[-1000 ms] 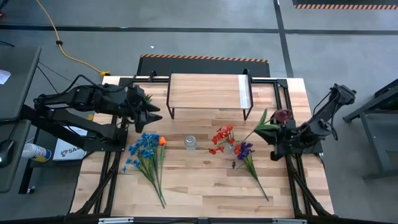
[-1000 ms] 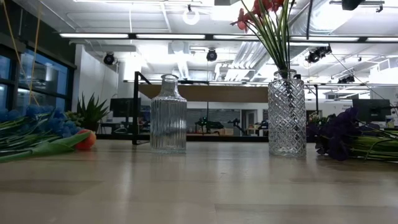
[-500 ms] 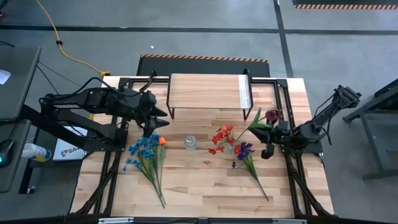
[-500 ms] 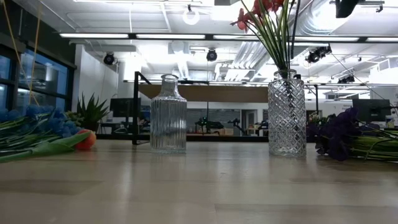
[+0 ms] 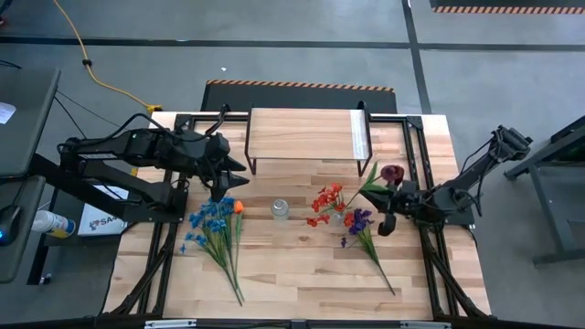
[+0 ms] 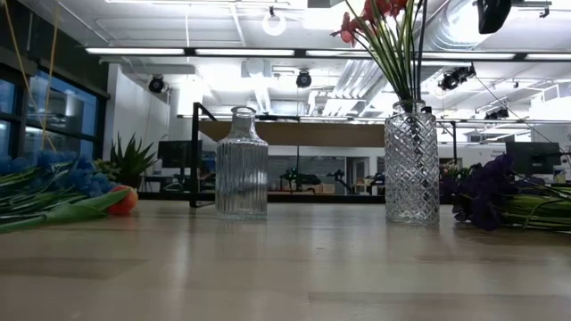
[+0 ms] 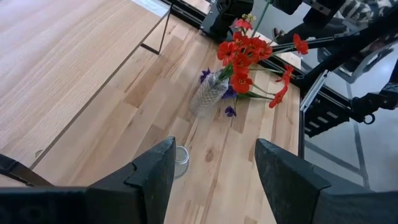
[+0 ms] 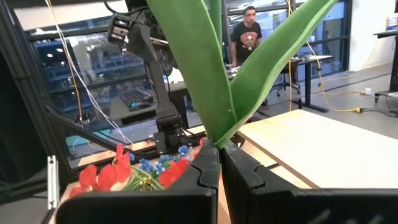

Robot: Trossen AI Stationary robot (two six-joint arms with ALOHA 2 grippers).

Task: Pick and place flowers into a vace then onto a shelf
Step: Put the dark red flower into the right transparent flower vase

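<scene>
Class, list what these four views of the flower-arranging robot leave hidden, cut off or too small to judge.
- Low view: the red flowers run off the top edge, so their full height is unseen.
- Right wrist view: the right gripper is shut on a green stem; its bloom is out of frame.
- High view: the clear bottle is too small to see inside.
- Low view: the shelf is partly hidden by both vases.

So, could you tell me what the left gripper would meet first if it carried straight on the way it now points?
Probably the small clear vase. It lies just beyond the open left gripper, on the table ahead of the red flowers. Depth is hard to judge.
</scene>
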